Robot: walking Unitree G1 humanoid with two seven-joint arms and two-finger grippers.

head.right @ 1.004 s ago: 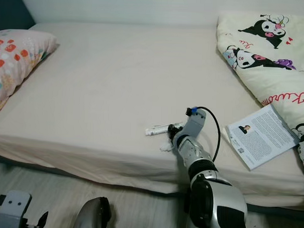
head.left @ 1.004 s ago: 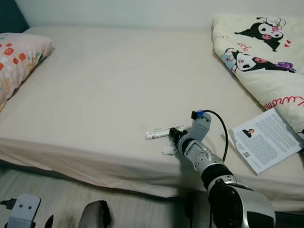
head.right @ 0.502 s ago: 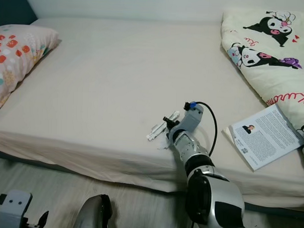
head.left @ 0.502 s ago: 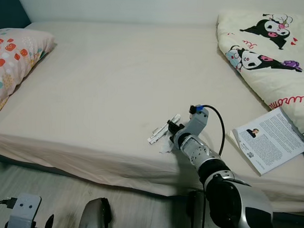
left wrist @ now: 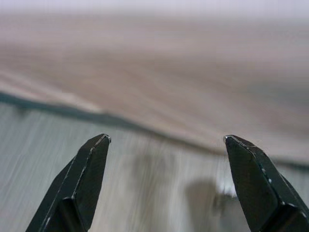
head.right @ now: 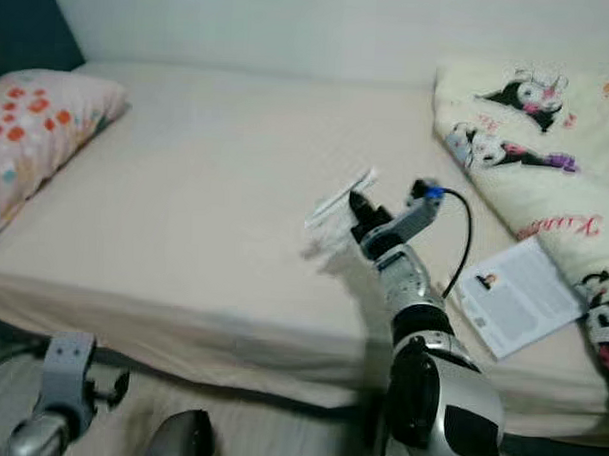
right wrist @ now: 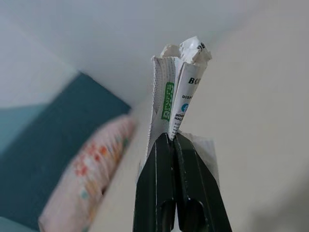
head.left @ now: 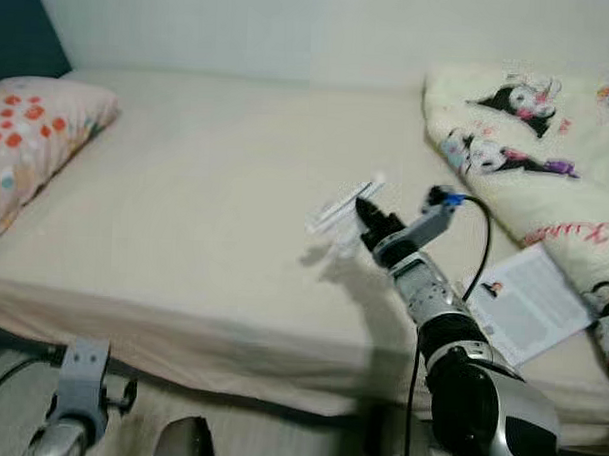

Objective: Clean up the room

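Observation:
My right gripper (head.left: pixel 363 212) is shut on a white crumpled wrapper (head.left: pixel 341 207) with green and blue print, and holds it up above the cream bed (head.left: pixel 185 204). The right wrist view has that wrapper (right wrist: pixel 176 92) sticking out beyond the closed black fingertips (right wrist: pixel 164 159). Low at the left, my left gripper (left wrist: pixel 166 145) hangs open over the floor by the bed's edge, nothing between its fingers (left wrist: pixel 84 179).
An open booklet (head.left: pixel 527 301) lies on the bed near its front right edge. A cartoon-print quilt (head.left: pixel 527 146) is bunched at the right. A pillow with red dots (head.left: pixel 32 138) lies at the left. Grey floor (head.left: pixel 277 437) runs along the bed front.
My right gripper has lifted the wrapper off the sheet and carried it up and farther over the bed. The camera has shifted too, and the left arm now shows higher.

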